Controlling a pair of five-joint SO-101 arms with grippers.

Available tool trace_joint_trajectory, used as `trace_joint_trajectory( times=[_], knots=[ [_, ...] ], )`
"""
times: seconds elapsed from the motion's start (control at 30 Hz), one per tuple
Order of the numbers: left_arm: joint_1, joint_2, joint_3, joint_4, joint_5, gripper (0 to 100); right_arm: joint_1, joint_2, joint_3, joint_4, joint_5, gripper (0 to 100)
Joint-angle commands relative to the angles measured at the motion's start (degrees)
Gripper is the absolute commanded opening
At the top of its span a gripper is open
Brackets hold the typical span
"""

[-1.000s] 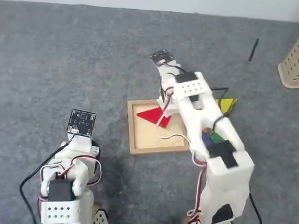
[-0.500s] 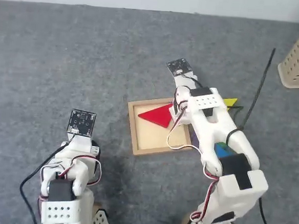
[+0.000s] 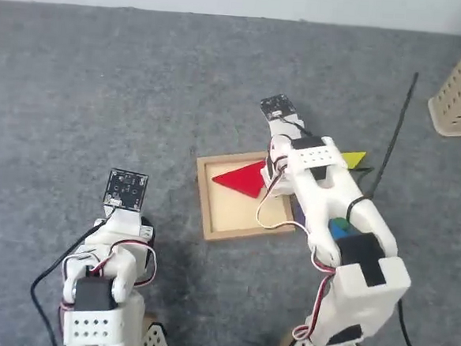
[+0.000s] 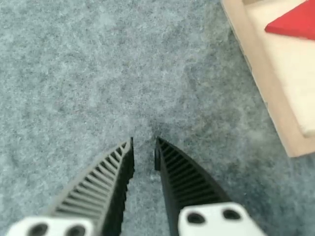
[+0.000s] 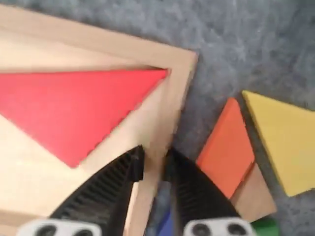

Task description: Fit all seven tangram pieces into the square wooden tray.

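- Right claw (image 5: 152,160) stands nearly closed, a mere slit between its black ribbed fingers and in it the pale rim of the square wooden tray (image 5: 179,93), on the side nearest the loose pieces
- Left claw (image 4: 144,147) is likewise narrow but empty, over the grey carpeted table (image 4: 74,64), apart from the tray's corner
- We count one piece inside: the flat red triangle piece (image 5: 74,105) lies on the tray floor with one point tucked into a corner; the orange parallelogram piece (image 5: 227,152) and yellow triangle piece (image 5: 285,147) lie outside, just beside the rim and close together, and we cannot tell whether they touch
- We judge that a sideways move from here would push the fingers against the rim, tipping or shoving the tray and sliding the red triangle out of its corner
- We also expect trouble if the slit is not widened first: the thin orange piece offers little edge on carpet, so the fingers could skid and push it against the yellow one
- Our right wrist view gives the orange piece and its neighbours, where the high view has the right arm (image 3: 331,204) lying across that spot; the high view gives the tray's whole outline and the left arm (image 3: 104,283) well apart from it
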Motion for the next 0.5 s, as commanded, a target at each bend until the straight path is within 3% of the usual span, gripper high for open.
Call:
trace_joint_trajectory(
  times=[0.0, 0.2, 0.47],
  knots=[
    [0.18, -1.23, -0.57, 0.00, 0.44, 7, 0.48, -0.40, 0.26, 3.91, -0.88, 0.6],
    [0.18, -1.23, -0.57, 0.00, 0.44, 7, 0.66, -6.37, 7.91, 2.33, -2.46, 0.6],
    [0.18, -1.23, -0.57, 0.00, 0.44, 7, 6.29, -17.01, 15.47, -0.75, -2.11, 0.7]
  ],
)
